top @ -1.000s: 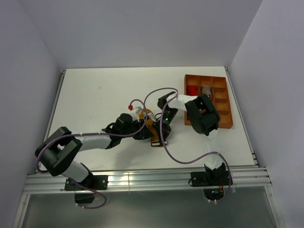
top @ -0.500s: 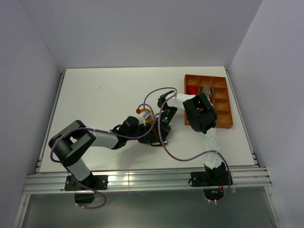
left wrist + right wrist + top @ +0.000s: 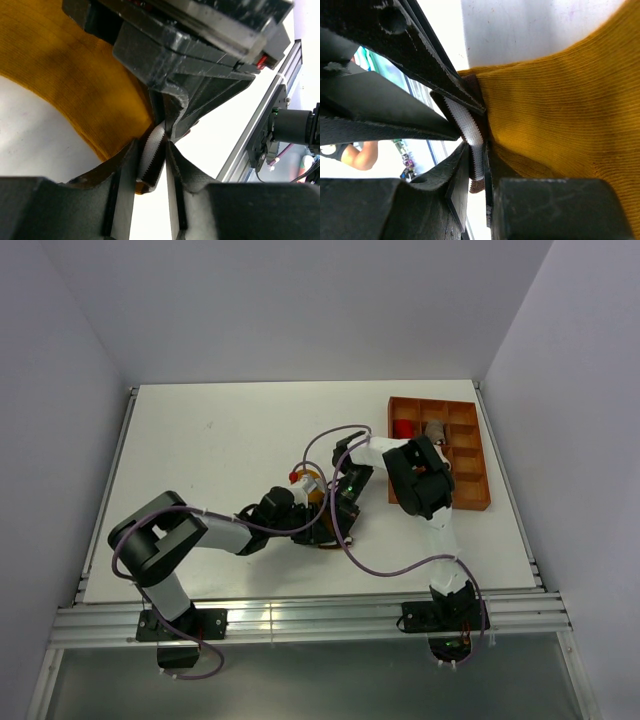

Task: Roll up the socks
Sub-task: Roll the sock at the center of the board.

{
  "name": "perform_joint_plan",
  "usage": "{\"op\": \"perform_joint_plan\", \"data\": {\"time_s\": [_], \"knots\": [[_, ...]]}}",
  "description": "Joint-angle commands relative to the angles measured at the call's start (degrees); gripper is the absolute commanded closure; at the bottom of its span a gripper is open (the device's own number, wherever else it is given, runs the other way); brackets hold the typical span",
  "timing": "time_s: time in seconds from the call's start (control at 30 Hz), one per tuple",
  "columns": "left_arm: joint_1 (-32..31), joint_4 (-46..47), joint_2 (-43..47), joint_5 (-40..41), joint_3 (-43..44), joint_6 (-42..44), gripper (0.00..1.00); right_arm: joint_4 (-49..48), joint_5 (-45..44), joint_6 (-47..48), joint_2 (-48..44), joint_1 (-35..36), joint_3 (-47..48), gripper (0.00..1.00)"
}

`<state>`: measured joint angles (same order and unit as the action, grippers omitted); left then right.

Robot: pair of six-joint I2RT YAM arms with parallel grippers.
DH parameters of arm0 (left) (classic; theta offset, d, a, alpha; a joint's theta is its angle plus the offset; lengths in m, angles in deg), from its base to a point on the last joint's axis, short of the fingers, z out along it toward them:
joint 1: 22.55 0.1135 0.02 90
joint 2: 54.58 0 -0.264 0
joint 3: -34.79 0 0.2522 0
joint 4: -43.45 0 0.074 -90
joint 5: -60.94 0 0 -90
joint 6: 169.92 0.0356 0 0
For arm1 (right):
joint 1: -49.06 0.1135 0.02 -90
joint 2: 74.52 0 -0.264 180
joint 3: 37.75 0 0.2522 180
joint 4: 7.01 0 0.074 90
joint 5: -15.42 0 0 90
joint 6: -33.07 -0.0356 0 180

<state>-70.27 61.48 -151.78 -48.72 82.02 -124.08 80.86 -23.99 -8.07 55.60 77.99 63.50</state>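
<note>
Near the middle of the worktop (image 3: 200, 460), just ahead of the two arm bases, we see the mustard sock (image 3: 316, 486) lying under both wrists, which crowd together over it. Our left fingers (image 3: 176, 167) are closing on its brown-and-white striped cuff (image 3: 153, 152), and the band stands on edge between them. Our right fingers (image 3: 457, 175) pinch the same cuff from the opposite side, so the two pairs meet tip to tip, almost touching. From the grip the mustard fabric spreads away over the white surface. Well apart, at the far right of the worktop, a brown tray (image 3: 468, 455) holds a red bundle (image 3: 404, 428) and a grey bundle (image 3: 434, 427) in neighbouring compartments of its far row.
</note>
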Motion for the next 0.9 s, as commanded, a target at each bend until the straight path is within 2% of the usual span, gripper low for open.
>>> {"op": "perform_joint_plan", "data": {"time_s": [0.0, 0.1, 0.23, 0.27, 0.37, 0.67, 0.87], "knots": [[-0.4, -0.8, -0.6, -0.7, 0.3, 1.7, 0.67, 0.3, 0.7, -0.3, 0.6, -0.4, 2.2, 0.82], [-0.4, -2.7, -1.1, 0.0, 0.4, 1.8, 0.74, -0.6, 0.7, -1.4, 0.1, -0.5, 2.1, 0.80], [-0.3, -3.6, -1.8, 0.3, -0.1, 1.6, 0.85, -1.2, 0.9, -1.7, -1.2, -0.5, 1.8, 0.68], [-0.3, -4.0, -2.2, 0.2, -0.1, 1.6, 0.91, -1.6, 0.7, -2.0, -1.6, -0.4, 1.3, 0.67], [-0.3, -4.1, -2.4, 0.1, -0.4, 1.0, 1.00, -4.6, 0.3, -3.2, -4.1, -0.8, -0.6, 0.62], [0.2, -12.9, -1.4, 2.3, 1.8, -0.6, 1.00, -12.0, -2.9, -8.2, -11.9, -4.0, -4.3, 0.55], [2.6, -13.3, -1.5, -1.3, 1.2, -2.5, 1.00, -15.3, -2.9, -10.0, -16.5, -7.2, -5.4, 0.54]]}}
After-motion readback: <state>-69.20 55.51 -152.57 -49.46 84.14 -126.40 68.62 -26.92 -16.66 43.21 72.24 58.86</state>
